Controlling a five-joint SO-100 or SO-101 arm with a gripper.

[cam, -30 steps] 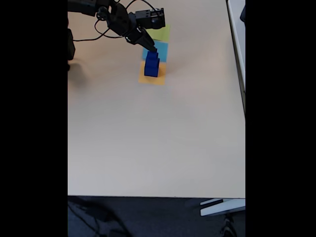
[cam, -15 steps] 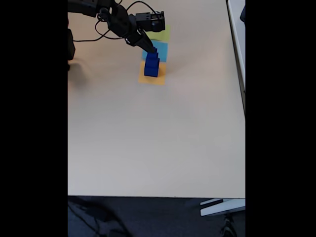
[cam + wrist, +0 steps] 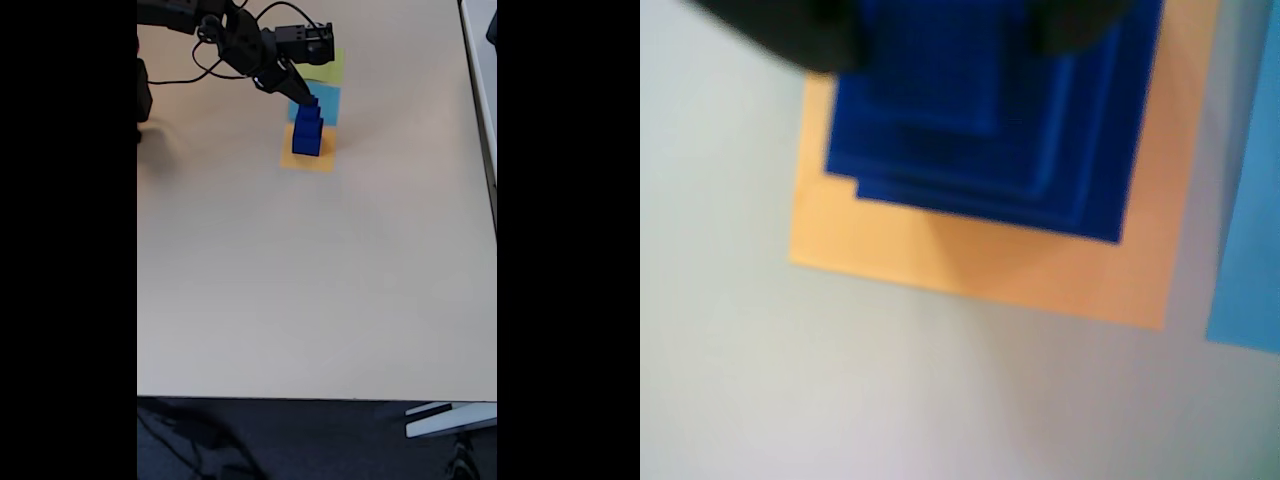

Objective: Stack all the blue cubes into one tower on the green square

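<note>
Several blue cubes (image 3: 307, 133) stand stacked as one tower on the orange square (image 3: 322, 160). From above, the wrist view shows the blue cubes (image 3: 1060, 160) as stepped layers on that orange square (image 3: 990, 265). My gripper (image 3: 307, 98) sits at the tower's top. Its two dark fingertips (image 3: 780, 35) flank the top cube (image 3: 930, 90) in the wrist view, where the gripper (image 3: 930, 30) enters from the top edge. Blur hides whether the tips touch the cube. The green square (image 3: 330, 70) lies bare beyond the light-blue square (image 3: 328, 102), partly under the arm.
The three coloured squares lie in a row at the table's far end. The light-blue square (image 3: 1250, 200) borders the orange one on the right in the wrist view. A black cable (image 3: 200, 65) trails left of the arm. The table (image 3: 320, 280) extends wide toward the near edge.
The gripper has stayed in place at the tower's top. The tower has not moved.
</note>
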